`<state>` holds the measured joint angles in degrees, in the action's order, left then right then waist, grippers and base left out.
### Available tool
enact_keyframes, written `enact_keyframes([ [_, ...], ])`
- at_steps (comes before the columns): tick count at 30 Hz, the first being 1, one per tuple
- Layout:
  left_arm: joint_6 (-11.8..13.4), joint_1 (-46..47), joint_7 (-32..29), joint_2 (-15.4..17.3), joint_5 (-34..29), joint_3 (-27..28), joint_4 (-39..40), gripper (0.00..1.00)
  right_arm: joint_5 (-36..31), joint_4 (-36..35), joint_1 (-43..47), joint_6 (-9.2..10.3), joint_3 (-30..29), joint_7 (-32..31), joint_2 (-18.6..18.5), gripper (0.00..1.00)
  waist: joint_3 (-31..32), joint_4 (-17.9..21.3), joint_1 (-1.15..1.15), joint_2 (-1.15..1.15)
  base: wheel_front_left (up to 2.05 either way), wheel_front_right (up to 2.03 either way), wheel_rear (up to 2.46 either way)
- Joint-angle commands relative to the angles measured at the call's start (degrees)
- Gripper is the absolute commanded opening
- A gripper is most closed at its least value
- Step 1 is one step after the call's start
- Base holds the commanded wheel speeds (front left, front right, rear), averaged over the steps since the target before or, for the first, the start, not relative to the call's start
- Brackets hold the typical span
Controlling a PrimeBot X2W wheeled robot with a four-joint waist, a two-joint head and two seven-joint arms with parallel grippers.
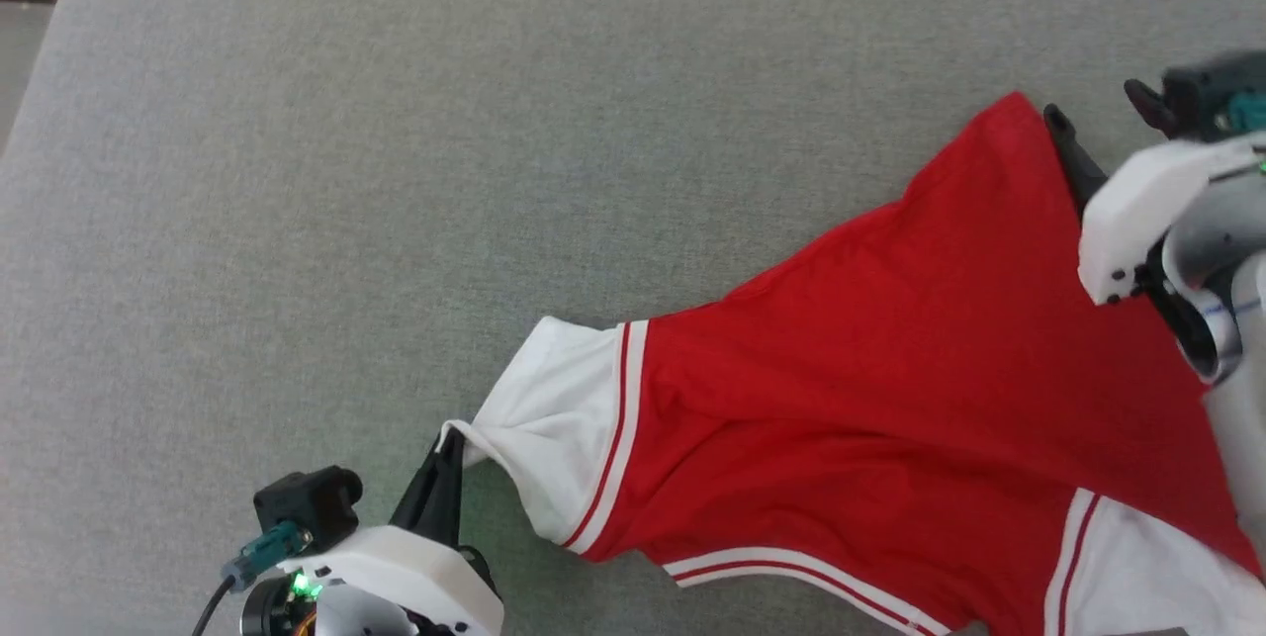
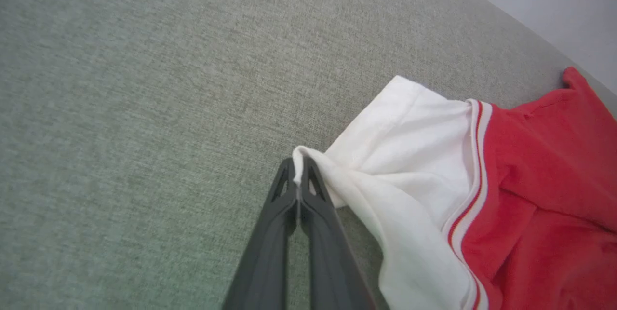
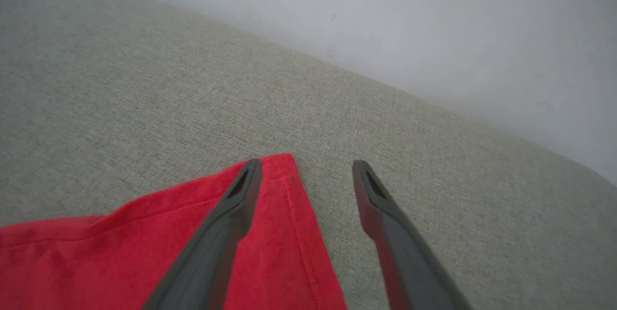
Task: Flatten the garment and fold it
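Widest before us is the grey-green woven cloth surface (image 1: pixel 396 171), which runs from near to far across our head view and meets a pale wall (image 3: pixel 434 35) at its far edge.

On it, towards the near right, lies the red jersey T-shirt with white sleeves (image 1: pixel 890 349), with red-and-white stripe trim. It is spread out but rumpled, drawn into a long slant. One red hem corner (image 1: pixel 1014 107) points to the far right, and one white sleeve (image 1: pixel 554 418) points to the near left. A second white sleeve sits at the near right edge.

Our right arm comes in from the right, its white wrist housing (image 1: pixel 1147 211) above the shirt's right side and its fingers aimed far and leftward. The right gripper (image 3: pixel 307 168) stands with its jaws spread wide and holds nothing. In its wrist view one finger lies over the red hem corner (image 3: pixel 282 163), the other over bare surface. We cannot tell whether either one touches.

Our left arm rises from the near left, its white wrist housing (image 1: pixel 396 577) low and its fingers pointing far and slightly right. The left gripper (image 2: pixel 298 175) is pressed closed, pinching the cuff edge of the white sleeve (image 2: pixel 400 146) at its tips.
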<state>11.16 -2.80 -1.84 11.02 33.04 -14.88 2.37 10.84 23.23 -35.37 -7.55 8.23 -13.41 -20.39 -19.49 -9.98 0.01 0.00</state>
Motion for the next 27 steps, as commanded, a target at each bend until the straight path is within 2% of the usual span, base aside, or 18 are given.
enact_keyframes([
  [1,-0.26,0.98,0.41,-0.18,0.45,-0.11,-0.34,0.00,0.59,1.32,-1.94,0.06,0.66,-1.43,-0.45,1.00,-1.93,-1.79,-0.01,0.00,0.00,0.00,0.00],
  [6,-0.72,1.87,1.20,-0.85,0.68,-0.57,-1.43,0.00,3.09,7.90,-8.44,0.06,5.07,-12.74,-2.04,1.00,-3.55,-3.20,-0.01,0.00,0.00,0.00,0.00],
  [10,-0.97,2.46,1.74,-1.21,0.84,-0.78,-2.15,0.00,4.72,10.36,-12.27,0.06,8.80,-21.01,-3.11,1.00,-4.58,-3.52,-0.01,0.00,0.00,0.00,0.00],
  [13,-1.15,2.89,2.00,-1.44,0.95,-0.98,-2.65,0.00,6.75,12.04,-13.95,0.06,8.83,-25.49,-3.20,1.00,-4.98,-3.64,-0.01,0.00,0.00,0.00,0.00],
  [14,-1.20,3.00,2.06,-1.49,0.99,-1.03,-2.79,0.00,7.42,12.69,-14.35,0.06,8.42,-26.90,-3.16,0.86,-5.09,-3.63,-0.01,0.00,0.00,0.00,0.00],
  [15,-1.24,3.10,2.09,-1.51,1.03,-1.07,-2.95,0.00,7.76,13.15,-14.64,0.06,8.08,-28.06,-3.18,0.39,-5.18,-3.57,-0.01,0.00,0.00,0.00,0.00],
  [17,-1.30,3.23,2.16,-1.54,1.10,-1.16,-3.26,0.00,8.05,13.63,-14.97,0.06,6.66,-29.00,-3.01,0.02,-5.18,-3.40,-0.01,0.00,0.00,0.00,0.00],
  [21,-1.29,3.12,2.30,-1.45,1.20,-1.21,-3.88,0.00,7.60,12.26,-12.97,0.06,3.37,-23.83,-1.92,0.00,-3.93,-2.66,-0.01,0.00,0.00,0.00,0.00],
  [27,-0.95,2.19,2.69,-0.50,1.13,-0.64,-3.76,0.00,6.56,4.53,-3.62,0.06,-1.07,-7.65,-0.62,0.00,-0.10,-0.75,-0.01,0.00,0.00,0.00,0.00],
])
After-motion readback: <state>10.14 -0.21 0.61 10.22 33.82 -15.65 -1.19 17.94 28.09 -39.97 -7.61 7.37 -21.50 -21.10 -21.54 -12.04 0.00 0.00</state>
